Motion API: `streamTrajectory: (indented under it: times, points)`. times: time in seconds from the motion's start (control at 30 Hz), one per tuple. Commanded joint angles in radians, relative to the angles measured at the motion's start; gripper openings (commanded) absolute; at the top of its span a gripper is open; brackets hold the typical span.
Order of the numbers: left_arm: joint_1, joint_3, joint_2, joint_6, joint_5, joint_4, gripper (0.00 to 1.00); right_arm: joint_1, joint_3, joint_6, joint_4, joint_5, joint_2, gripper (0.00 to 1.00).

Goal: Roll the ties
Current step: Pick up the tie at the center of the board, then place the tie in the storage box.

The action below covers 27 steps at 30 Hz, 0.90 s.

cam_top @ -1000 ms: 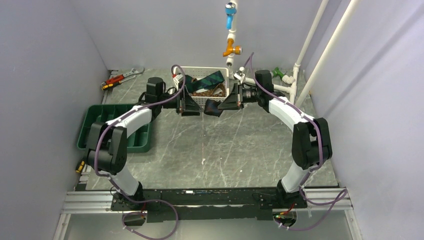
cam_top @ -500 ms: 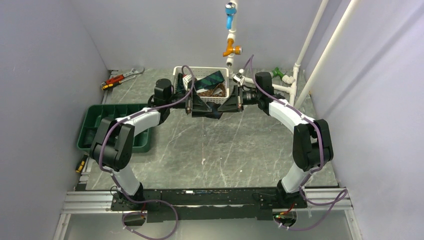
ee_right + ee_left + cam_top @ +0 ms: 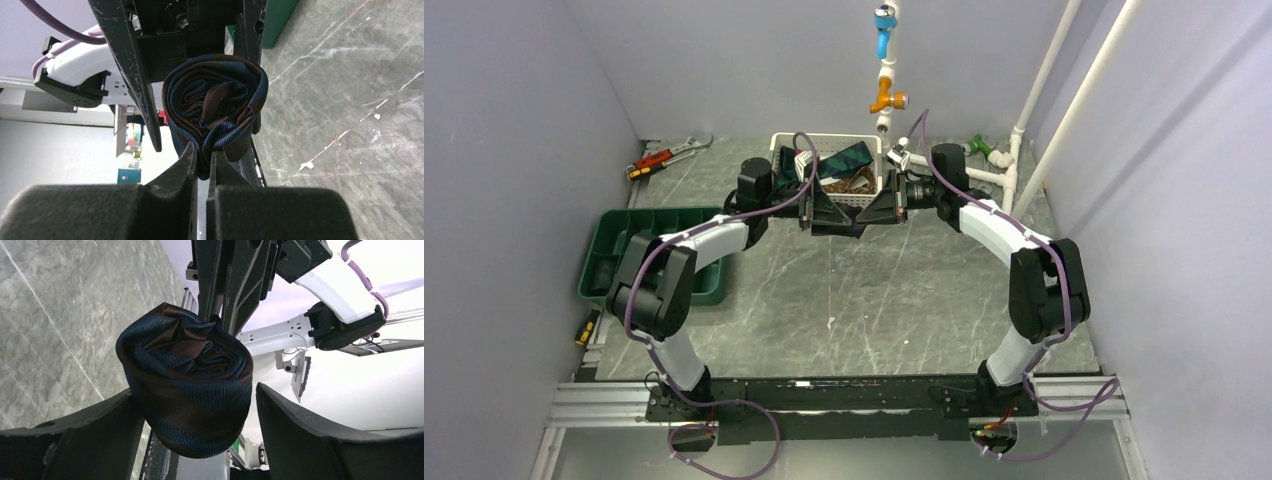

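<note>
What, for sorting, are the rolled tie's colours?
Rolled tie: navy with brown stripes, best in left wrist view.

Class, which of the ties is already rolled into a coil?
The navy-and-brown striped tie, pinched by the right gripper in front of the white basket. The green striped tie and the brown tie lie loose in that basket.

2 arms extended forward; left gripper [image 3: 195, 390] spread wide, right gripper [image 3: 203, 155] pinched.

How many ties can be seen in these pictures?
3. A rolled tie is held by the right gripper; a green striped tie and a brown tie lie in the white basket, which may hide more.
</note>
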Motion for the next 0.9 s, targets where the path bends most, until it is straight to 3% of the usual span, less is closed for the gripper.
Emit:
streamTrajectory:
  times: [0.0, 0.1, 0.2, 0.37, 0.47, 0.7, 0.87]
  points:
    - [-0.003, 0.012, 0.003, -0.043, 0.017, 0.108, 0.81, 0.011, 0.011, 0.010, 0.041, -0.016, -0.030, 0.00]
    - [-0.007, 0.017, 0.005, -0.038, 0.019, 0.101, 0.82, 0.012, 0.016, 0.005, 0.033, -0.013, -0.027, 0.00]
    - [-0.009, 0.036, 0.003, 0.003, 0.008, 0.023, 0.93, 0.017, 0.020, 0.006, 0.035, -0.016, -0.021, 0.00]
    - [-0.016, 0.043, 0.009, 0.003, 0.007, 0.013, 0.90, 0.019, 0.024, 0.001, 0.026, -0.014, -0.021, 0.00]
    - [-0.018, 0.044, 0.014, -0.003, 0.008, 0.018, 0.79, 0.019, 0.021, 0.007, 0.035, -0.013, -0.022, 0.00]
    - [-0.016, 0.029, 0.014, -0.029, 0.005, 0.057, 0.35, 0.019, 0.028, -0.026, -0.003, -0.017, -0.017, 0.00]
    - [-0.012, 0.030, 0.006, -0.016, 0.006, 0.048, 0.06, 0.018, 0.061, -0.130, -0.151, -0.012, -0.006, 0.04]
